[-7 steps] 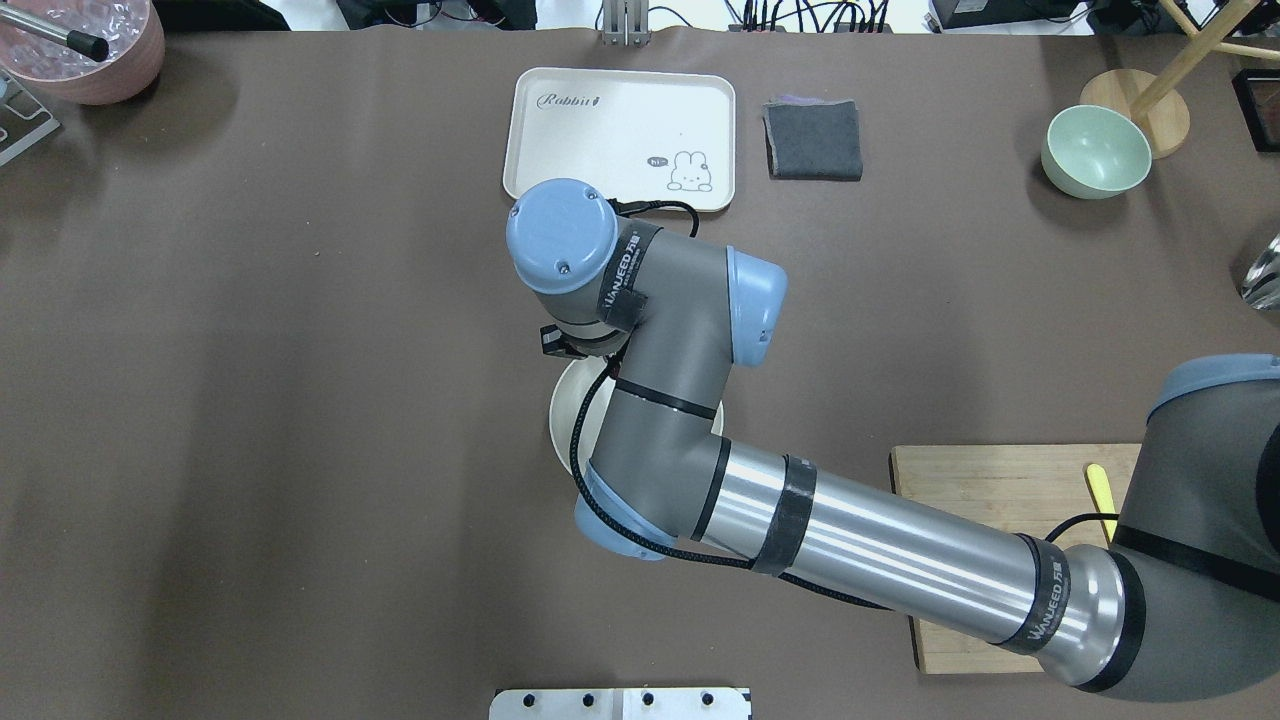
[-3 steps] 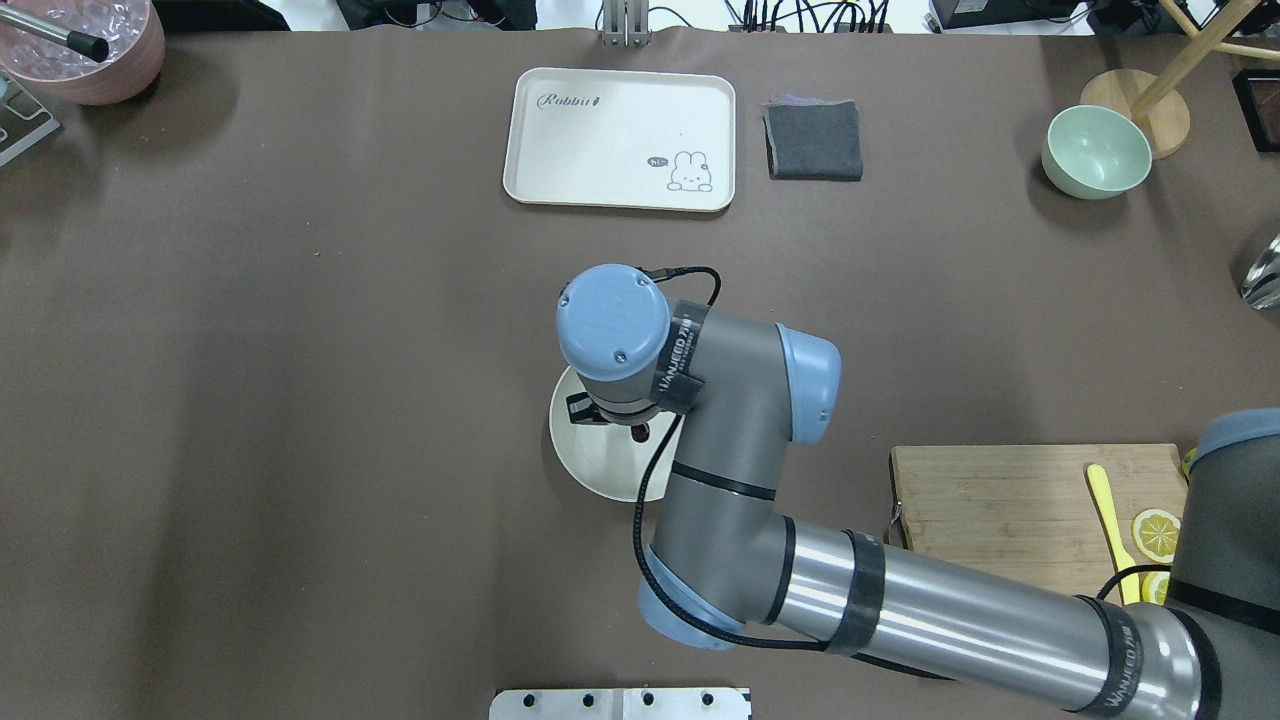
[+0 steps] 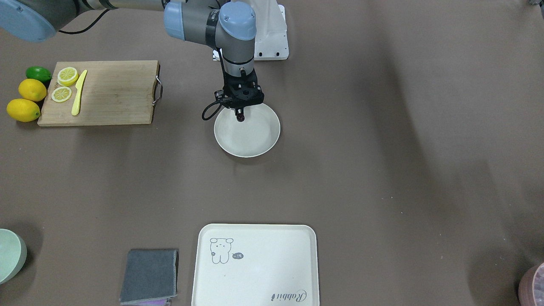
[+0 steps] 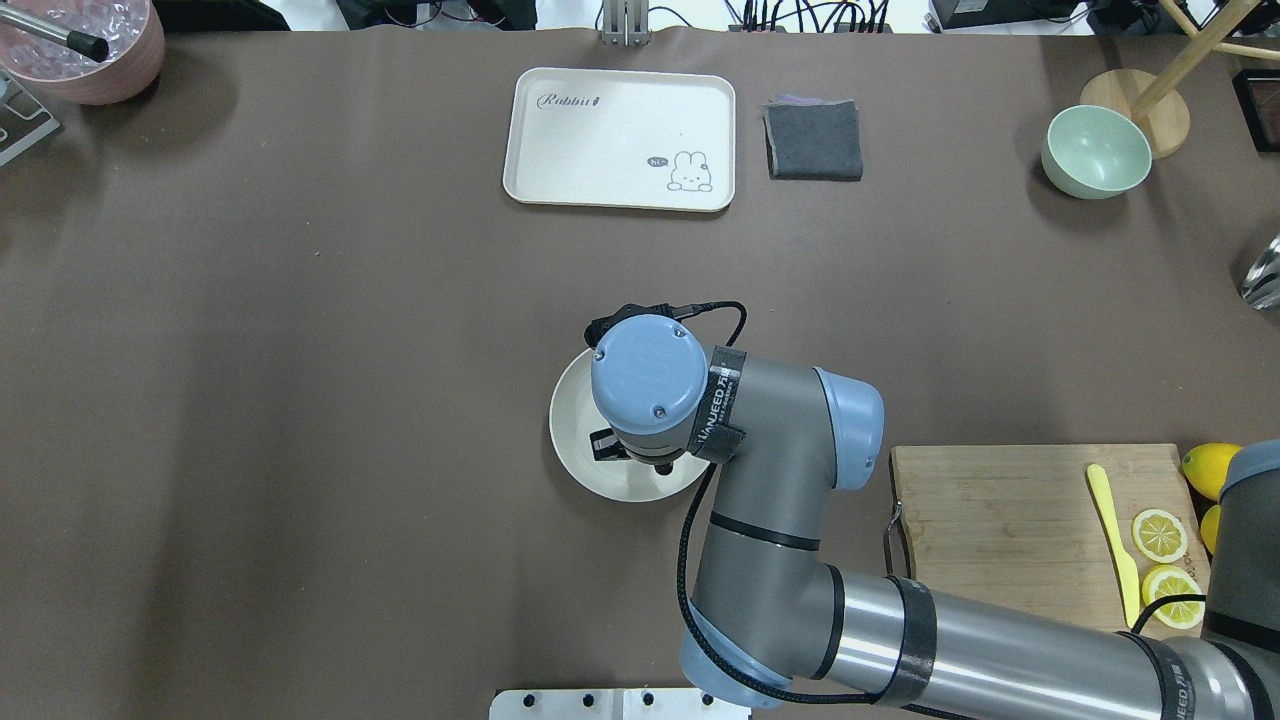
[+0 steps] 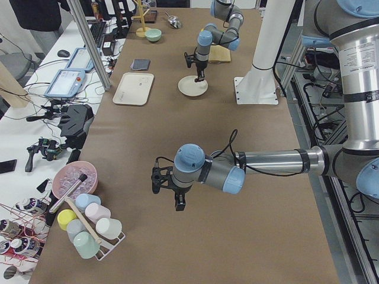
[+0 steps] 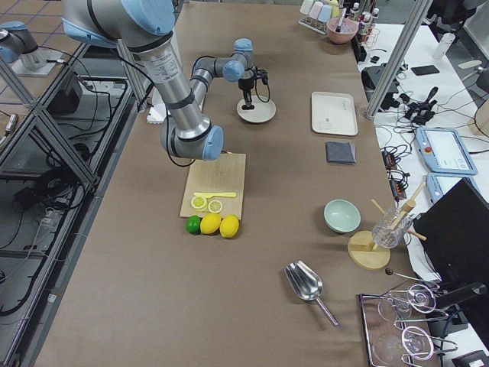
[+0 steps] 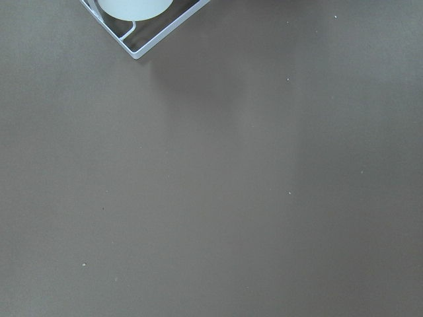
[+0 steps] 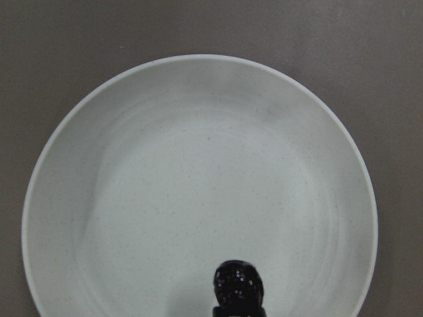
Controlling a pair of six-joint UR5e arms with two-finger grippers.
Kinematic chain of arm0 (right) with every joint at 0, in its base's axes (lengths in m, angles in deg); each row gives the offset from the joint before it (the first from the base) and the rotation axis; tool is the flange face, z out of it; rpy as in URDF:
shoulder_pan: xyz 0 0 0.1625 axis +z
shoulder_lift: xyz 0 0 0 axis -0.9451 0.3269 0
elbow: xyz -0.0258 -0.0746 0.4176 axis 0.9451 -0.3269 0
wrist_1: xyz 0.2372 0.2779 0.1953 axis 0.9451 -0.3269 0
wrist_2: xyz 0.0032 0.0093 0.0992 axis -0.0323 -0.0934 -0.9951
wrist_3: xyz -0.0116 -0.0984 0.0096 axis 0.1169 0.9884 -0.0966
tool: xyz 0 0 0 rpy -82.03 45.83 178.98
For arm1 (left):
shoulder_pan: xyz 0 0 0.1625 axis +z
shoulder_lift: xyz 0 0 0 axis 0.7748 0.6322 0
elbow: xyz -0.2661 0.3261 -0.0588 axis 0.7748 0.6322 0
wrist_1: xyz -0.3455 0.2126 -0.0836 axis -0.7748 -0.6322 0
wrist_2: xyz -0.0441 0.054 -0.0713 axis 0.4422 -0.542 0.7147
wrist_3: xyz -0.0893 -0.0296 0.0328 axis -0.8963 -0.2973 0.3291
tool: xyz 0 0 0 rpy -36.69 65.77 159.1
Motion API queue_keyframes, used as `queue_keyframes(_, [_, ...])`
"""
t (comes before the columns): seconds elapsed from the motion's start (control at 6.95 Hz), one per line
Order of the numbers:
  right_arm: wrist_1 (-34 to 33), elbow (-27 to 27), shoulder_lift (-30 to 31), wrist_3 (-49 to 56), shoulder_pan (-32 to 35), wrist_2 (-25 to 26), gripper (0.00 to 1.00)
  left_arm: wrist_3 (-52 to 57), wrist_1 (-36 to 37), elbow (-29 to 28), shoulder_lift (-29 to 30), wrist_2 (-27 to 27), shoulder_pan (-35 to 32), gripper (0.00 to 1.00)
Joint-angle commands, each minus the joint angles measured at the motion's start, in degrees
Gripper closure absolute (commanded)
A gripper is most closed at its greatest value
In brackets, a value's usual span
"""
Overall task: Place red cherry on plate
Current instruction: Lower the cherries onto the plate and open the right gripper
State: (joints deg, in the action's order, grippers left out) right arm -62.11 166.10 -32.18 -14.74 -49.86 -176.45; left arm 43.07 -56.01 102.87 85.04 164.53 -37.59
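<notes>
The red cherry [image 8: 238,282] is a small dark maroon fruit pinched at the tip of my right gripper [image 3: 240,114], which is shut on it. It hangs over the robot-side part of the plate [image 3: 255,140], a round pale cream dish; I cannot tell whether it touches the dish. From overhead, the right wrist covers the gripper and much of the plate [image 4: 572,430]. My left gripper [image 5: 178,203] shows only in the exterior left view, low over bare table far from the plate, and I cannot tell if it is open or shut.
A cream tray [image 4: 620,138] with a rabbit drawing, a grey cloth [image 4: 813,140] and a mint bowl [image 4: 1095,150] lie along the far edge. A wooden cutting board [image 4: 1000,520] with lemon slices and a yellow knife sits right of the plate. Whole lemons [image 3: 25,100] lie beside the board.
My right arm has drawn back toward the robot and rightward, carrying the cherry from the plate's far rim to over its inside. The cutting board is now mostly uncovered.
</notes>
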Motion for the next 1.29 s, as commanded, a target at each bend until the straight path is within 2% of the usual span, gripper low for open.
queue_keyframes(0.0, [-0.27,-1.11,-2.09,-0.35,-0.14,0.19,1.0,0.07,-0.07,0.01,-0.01,-0.06,-0.22,0.02])
queue_keyframes(0.58, [0.08,-3.58,-2.55,-0.88,0.47,0.98,0.99,0.07,-0.07,0.01,0.08,0.03,-0.22,0.02])
queue_keyframes(0.72, [0.08,-4.45,-3.16,-0.88,0.82,0.98,0.64,-0.02,-0.07,0.18,-0.18,0.11,-0.22,0.02])
queue_keyframes(0.86, [0.08,-4.9,-3.25,-0.88,1.09,0.98,0.12,-0.02,-0.07,0.18,-0.45,0.11,-0.22,0.02])
queue_keyframes(1.01, [-0.01,-5.08,-3.43,-0.79,1.35,0.98,0.0,-0.02,-0.07,0.1,-0.54,0.11,-0.3,0.02])
queue_keyframes(1.15, [-0.01,-5.08,-3.52,-0.44,1.96,0.9,0.0,-0.02,-0.15,0.18,-0.71,0.11,-0.3,0.02])
